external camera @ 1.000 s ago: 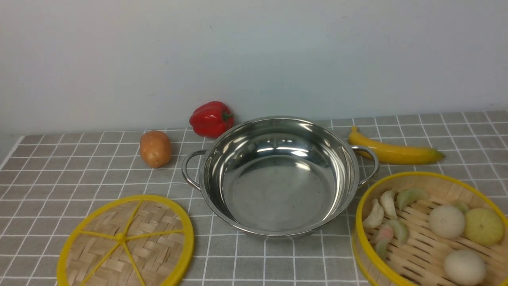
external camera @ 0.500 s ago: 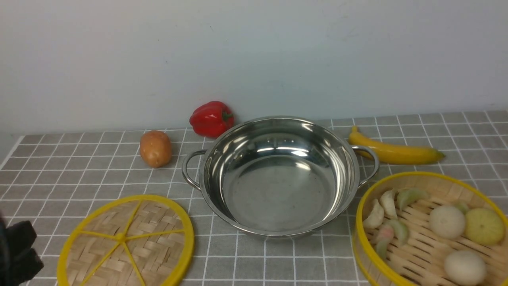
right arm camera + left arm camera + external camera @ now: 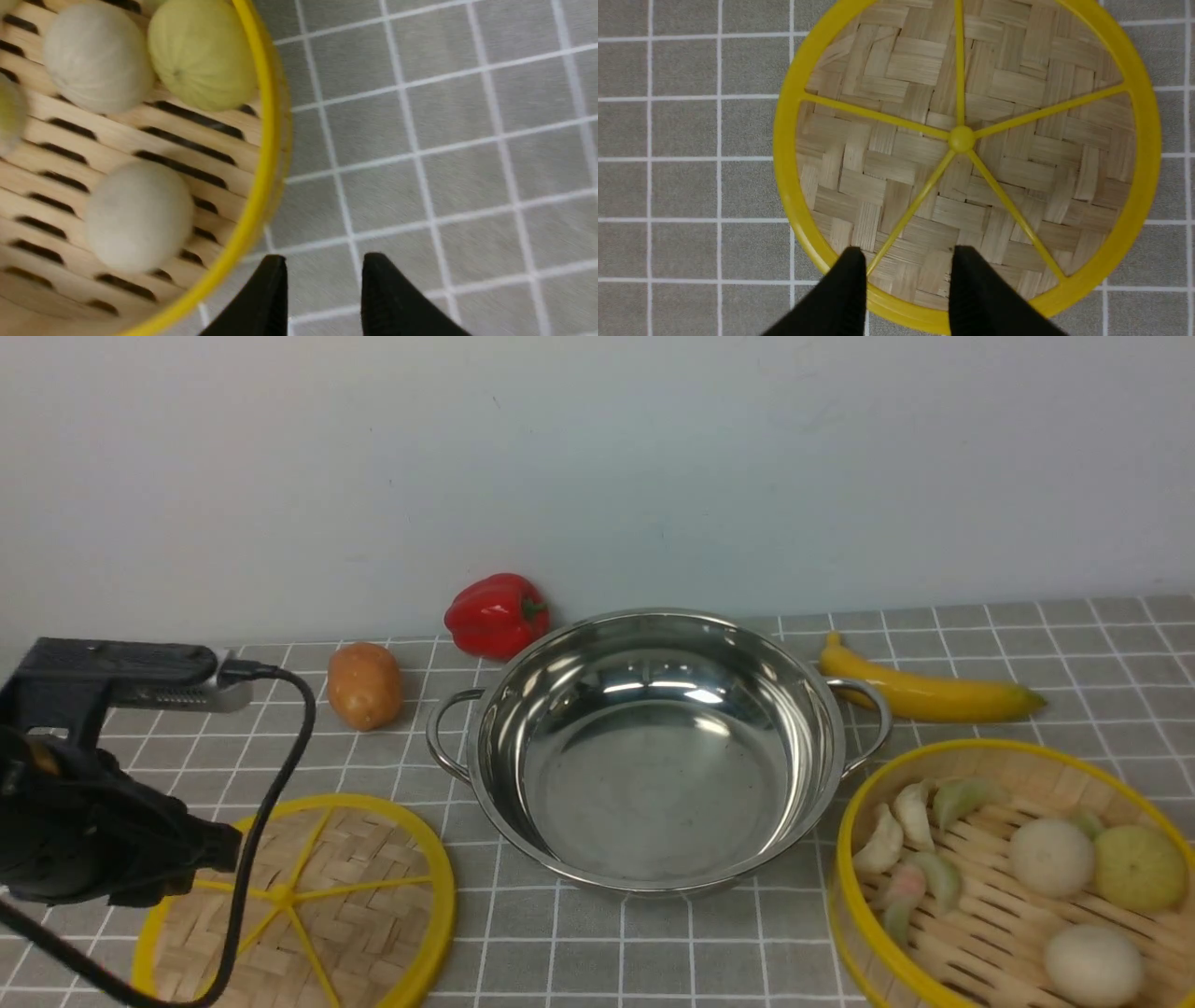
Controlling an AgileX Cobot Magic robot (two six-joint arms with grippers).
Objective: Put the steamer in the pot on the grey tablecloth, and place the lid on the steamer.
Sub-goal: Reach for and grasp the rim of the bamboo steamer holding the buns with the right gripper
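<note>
Tablecloth (image 3: 691, 952), grey, white-gridded, pale wall (image 3: 597, 476) behind

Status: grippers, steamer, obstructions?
Both grippers open, left, right. Steamer beside pot, not in it. Pot empty, nothing blocking its opening.

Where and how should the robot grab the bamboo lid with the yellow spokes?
I'd grip the thick rim of the lid with the left gripper, probably coming from above, one finger outside the edge. It lies flat on the cloth, and the hub looks too small and low to pinch well.
</note>
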